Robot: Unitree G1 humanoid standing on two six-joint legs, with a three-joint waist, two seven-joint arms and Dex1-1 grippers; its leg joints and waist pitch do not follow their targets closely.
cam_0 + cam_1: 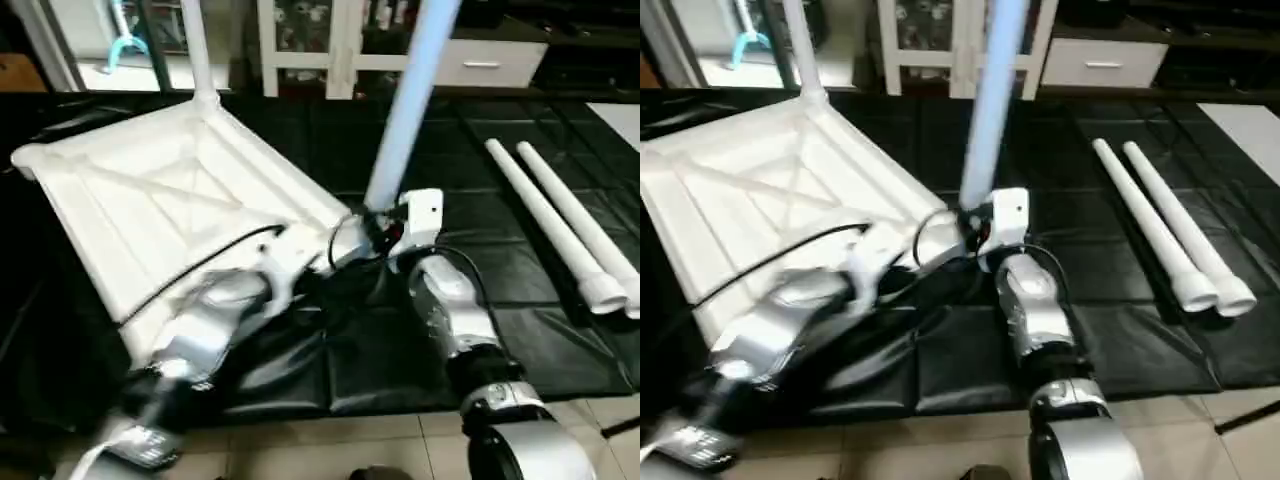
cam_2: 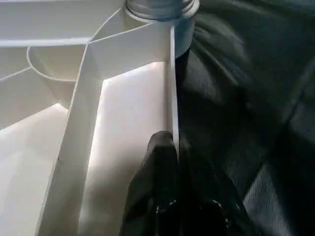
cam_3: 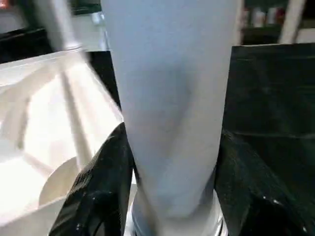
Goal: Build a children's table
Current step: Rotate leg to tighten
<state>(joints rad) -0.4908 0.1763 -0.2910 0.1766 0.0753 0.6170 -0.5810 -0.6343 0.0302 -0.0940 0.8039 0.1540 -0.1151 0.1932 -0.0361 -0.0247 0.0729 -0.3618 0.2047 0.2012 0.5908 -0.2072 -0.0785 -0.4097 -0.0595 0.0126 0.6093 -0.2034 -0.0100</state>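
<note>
Two loose legs (image 1: 560, 225) lie side by side on the black mat (image 1: 500, 280) at about three o'clock, well apart from the table top (image 1: 150, 200), which rests ribbed side up at about ten o'clock. A third leg (image 1: 198, 45) stands in its far corner socket. The right gripper (image 3: 172, 162) has its black fingers (image 3: 98, 182) on either side of an upright leg (image 1: 410, 100) seated in the near-right corner socket (the fingers look pressed to the tube, though blur makes contact uncertain). The left gripper (image 2: 174, 162), fingers together, pinches the top's thin edge wall just beside that socket.
</note>
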